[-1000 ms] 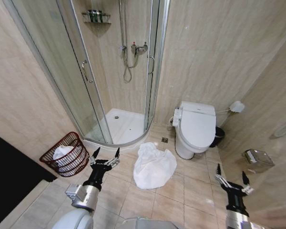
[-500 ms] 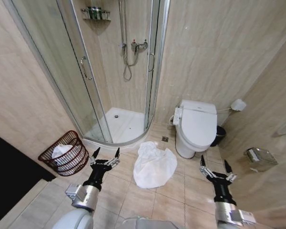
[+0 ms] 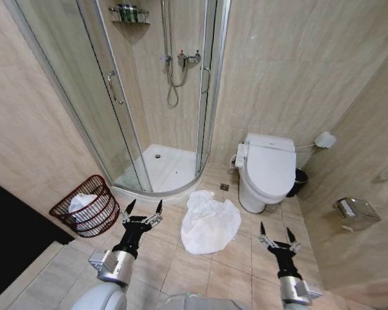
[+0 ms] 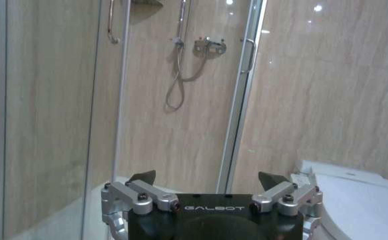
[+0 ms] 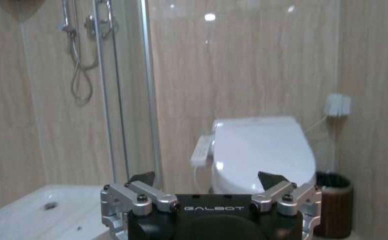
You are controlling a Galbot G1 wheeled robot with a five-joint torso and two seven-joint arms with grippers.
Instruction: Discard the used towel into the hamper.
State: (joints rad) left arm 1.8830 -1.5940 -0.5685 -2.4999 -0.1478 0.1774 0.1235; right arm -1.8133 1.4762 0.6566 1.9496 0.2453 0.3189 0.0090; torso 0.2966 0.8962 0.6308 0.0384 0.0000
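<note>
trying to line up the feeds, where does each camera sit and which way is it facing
Head view: high on the robot, looking down at the towel, hamper, toilet; left gripper and right gripper open.
Left wrist view: behind the left gripper, facing the shower stall.
Right wrist view: behind the right gripper, facing the toilet.
Shared: toilet, shower.

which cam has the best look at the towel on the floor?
Head view: the whole white towel lies crumpled on the tiles between shower and toilet. Both wrist views point at the walls above the floor, so they give nothing of it.
</note>
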